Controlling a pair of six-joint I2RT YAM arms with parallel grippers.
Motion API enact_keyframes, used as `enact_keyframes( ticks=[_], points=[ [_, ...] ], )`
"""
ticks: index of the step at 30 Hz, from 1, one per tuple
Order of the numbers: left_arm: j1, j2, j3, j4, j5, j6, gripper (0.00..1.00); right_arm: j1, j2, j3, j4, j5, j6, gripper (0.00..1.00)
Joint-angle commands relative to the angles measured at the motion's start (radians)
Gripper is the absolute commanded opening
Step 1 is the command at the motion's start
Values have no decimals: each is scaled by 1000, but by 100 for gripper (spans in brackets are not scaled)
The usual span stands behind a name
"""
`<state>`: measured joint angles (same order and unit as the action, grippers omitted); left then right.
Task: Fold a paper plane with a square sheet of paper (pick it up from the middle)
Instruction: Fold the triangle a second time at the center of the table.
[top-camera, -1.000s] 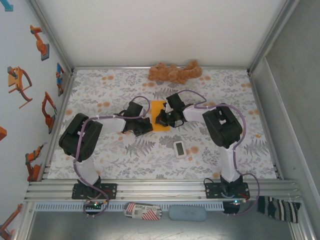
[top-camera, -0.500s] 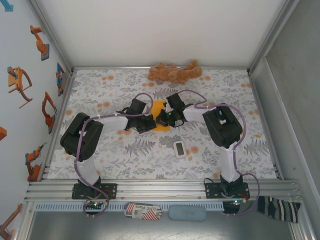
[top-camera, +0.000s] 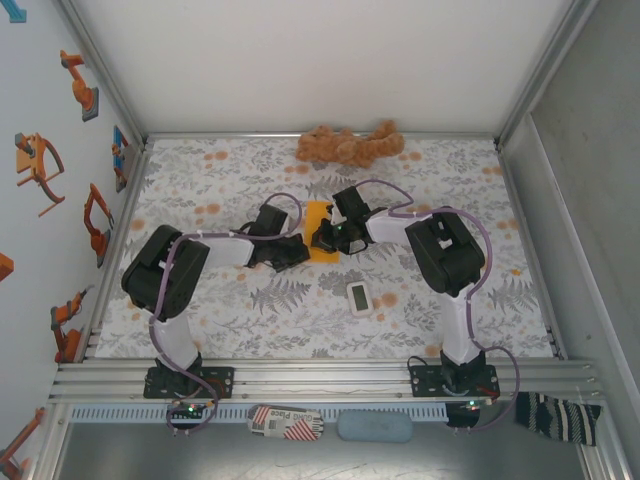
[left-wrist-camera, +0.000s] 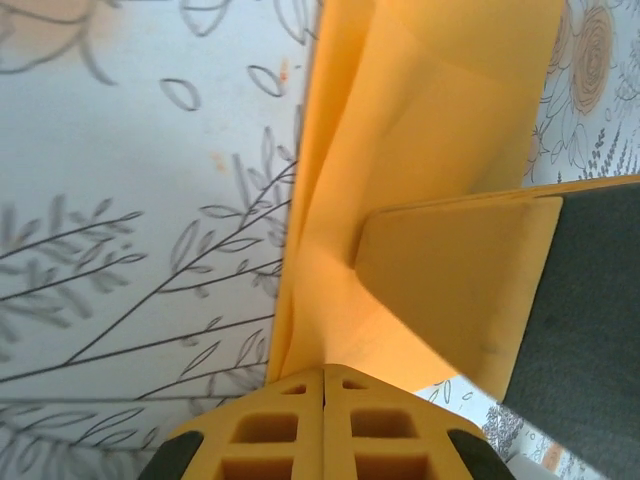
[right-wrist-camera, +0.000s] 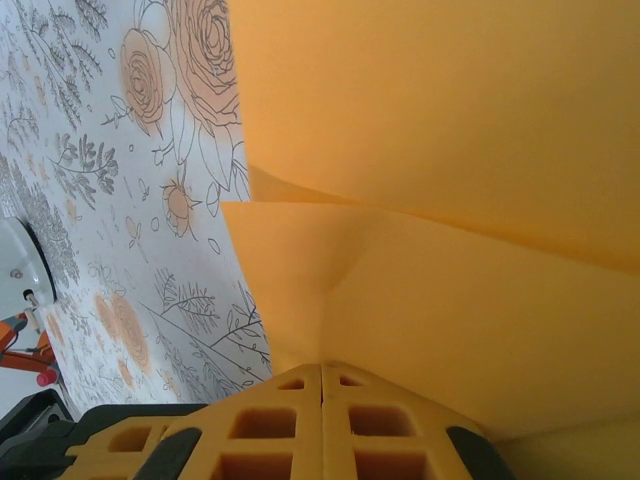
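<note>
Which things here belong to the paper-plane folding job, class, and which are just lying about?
Belongs to the job:
- orange sheet of paper, already creased
- left fingers and right fingers, both shut on it

Just lying about:
- brown plush toy
- small white device
- striped packet, grey-blue oblong object and striped cloth, below the arms' bases

Brown plush toy (top-camera: 350, 146) at far edge; small white device (top-camera: 359, 297) on floral table cover (top-camera: 220, 300).
</note>
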<state>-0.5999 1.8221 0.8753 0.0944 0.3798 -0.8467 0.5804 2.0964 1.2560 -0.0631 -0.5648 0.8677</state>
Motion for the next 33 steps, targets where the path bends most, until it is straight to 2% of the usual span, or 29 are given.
enact_keyframes(
  ticks=[1,7,20,24,33],
  points=[
    [16,-54,-91,-43,11,-45,0,-3,67,-50,-96,102,10,0],
    [20,-171,-53,-18,48,-51,0,-2,58,-59,-73,85,19,0],
    [22,26,73,-3,31,-68,0,-3,52,-63,-66,86,25,0],
    [21,37,51,-31,-12,-71,0,-2,52,-61,-65,86,25,0],
    [20,-26,-11,35,10,-91,0,-2,56,-53,-67,88,28,0]
  ],
)
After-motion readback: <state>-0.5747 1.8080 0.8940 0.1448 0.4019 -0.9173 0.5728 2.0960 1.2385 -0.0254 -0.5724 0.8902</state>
